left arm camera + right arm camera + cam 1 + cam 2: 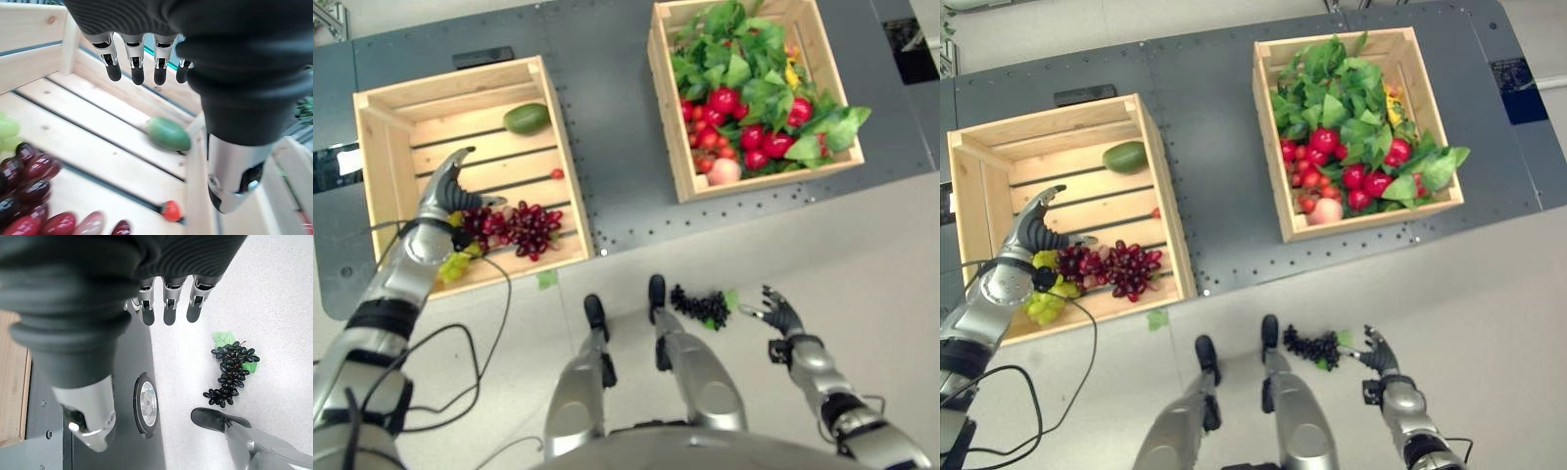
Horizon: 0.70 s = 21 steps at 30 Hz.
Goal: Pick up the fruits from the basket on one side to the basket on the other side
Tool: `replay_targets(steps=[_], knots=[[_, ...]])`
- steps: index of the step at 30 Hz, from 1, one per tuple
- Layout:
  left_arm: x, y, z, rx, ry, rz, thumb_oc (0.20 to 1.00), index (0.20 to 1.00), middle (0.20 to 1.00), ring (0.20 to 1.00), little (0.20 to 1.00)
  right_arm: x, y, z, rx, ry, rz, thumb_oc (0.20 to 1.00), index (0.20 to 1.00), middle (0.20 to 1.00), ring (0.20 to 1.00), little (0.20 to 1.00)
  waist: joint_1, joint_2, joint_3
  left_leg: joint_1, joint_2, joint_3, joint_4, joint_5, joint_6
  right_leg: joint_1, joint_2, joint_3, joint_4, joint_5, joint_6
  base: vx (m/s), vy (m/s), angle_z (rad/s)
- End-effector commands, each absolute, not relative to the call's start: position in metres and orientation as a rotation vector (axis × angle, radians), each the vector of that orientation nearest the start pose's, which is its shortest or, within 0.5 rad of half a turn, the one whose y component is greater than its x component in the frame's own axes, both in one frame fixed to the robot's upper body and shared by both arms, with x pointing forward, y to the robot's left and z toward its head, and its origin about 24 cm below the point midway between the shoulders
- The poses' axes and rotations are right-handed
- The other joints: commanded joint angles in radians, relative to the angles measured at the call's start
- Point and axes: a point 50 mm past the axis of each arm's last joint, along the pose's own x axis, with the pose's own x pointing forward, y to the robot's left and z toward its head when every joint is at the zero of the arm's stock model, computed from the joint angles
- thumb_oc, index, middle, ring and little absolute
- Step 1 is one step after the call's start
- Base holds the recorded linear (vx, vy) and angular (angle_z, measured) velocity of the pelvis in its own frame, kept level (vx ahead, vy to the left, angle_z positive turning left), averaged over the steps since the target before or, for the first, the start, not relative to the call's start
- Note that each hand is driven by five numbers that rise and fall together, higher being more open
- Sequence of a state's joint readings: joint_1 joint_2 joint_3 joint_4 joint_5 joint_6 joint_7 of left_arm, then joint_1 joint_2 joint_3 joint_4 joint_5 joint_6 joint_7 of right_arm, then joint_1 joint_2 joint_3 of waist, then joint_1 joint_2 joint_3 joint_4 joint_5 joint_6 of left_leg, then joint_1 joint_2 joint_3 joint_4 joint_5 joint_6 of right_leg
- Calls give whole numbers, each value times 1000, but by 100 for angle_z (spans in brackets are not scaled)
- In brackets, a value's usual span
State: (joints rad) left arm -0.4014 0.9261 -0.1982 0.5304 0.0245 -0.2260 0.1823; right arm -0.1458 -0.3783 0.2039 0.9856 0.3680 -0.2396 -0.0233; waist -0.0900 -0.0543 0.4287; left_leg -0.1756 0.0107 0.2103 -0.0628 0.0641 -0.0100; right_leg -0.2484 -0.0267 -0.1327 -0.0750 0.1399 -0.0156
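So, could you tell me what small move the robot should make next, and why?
Probably move the left hand toward the grapes in the left crate. Its fingers are open and hold nothing. The left hand hovers open over the red grapes in the left crate.

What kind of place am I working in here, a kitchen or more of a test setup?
Most likely a lab or test bench, not a kitchen: a grey metal table with rows of holes, two plain wooden crates of fruit and greens set on it, and a bare speckled floor where a bunch of black grapes lies.
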Motion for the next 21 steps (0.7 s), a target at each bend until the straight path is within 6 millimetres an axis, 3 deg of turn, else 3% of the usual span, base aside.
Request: replay_targets(steps=[1, 4, 10, 21], knots=[[302, 345, 163, 997, -159, 262, 1000, 1000, 1000, 1000, 1000, 193, -276, -92, -138, 615, -212, 1000, 1000, 1000, 1000, 1000, 7, 24, -50, -51, -18, -44, 99, -78, 2, -57, -25, -20, 164, -146, 87, -7, -5, 13], [299, 346, 165, 1111, -135, 208, 1000, 1000, 1000, 1000, 1000, 195, -278, -89, -139, 604, -215, 1000, 1000, 1000, 1000, 1000, 10, 28, -45, -52, -18, -46, 104, -80, 2, -57, -28, -23, 168, -148, 86, -7, -4, 11], [302, 331, 158, 1180, -113, 95, 1000, 1000, 1000, 1000, 1000, 201, -279, -85, -139, 585, -219, 1000, 1000, 1000, 1000, 1000, 9, 31, -29, -56, -16, -48, 112, -82, 4, -61, -28, -24, 176, -149, 87, 0, -2, 2], [326, 312, 138, 1385, -2, -56, 1000, 1000, 1000, 1000, 1000, 217, -276, -77, -142, 561, -197, 1000, 1000, 1000, 1000, 1000, -10, 30, -5, -71, -15, -37, 124, -88, 10, -89, -25, -8, 197, -152, 91, 1, 2, -1]])
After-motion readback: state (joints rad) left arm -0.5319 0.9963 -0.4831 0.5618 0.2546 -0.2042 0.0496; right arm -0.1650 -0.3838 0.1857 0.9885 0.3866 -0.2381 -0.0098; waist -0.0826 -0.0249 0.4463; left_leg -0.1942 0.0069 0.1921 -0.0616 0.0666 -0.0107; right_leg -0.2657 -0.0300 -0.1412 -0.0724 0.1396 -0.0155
